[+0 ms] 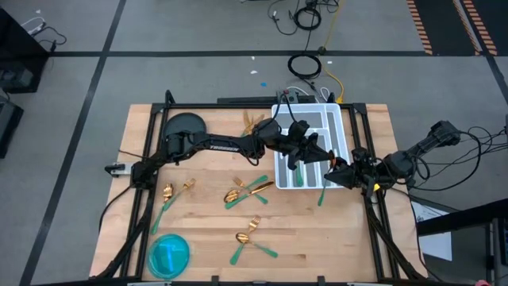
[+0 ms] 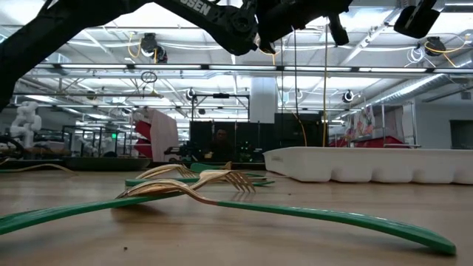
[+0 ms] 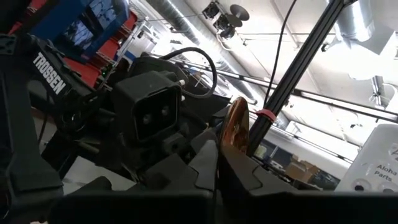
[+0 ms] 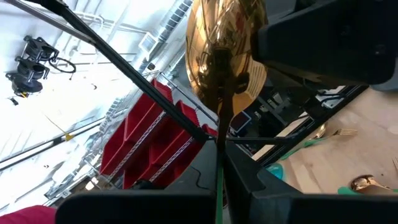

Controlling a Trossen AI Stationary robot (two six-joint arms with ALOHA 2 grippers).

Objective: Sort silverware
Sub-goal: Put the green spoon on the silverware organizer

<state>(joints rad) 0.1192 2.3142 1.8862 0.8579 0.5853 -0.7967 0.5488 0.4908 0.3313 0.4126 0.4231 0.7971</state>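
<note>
Wooden table [image 1: 206, 238]: silverware [image 1: 248, 191], tray [image 1: 336, 119], plates [image 1: 169, 254]

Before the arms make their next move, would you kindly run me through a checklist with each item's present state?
1. Left claw shut on the spoon, at its gold head: ok.
2. Right claw shut on the spoon's green handle: ok.
3. Spoon held above the white tray: ok.
4. Which compartment lies under the spoon: cannot tell.
5. Loose silverware all off the table: not ok, several pieces remain.
</note>
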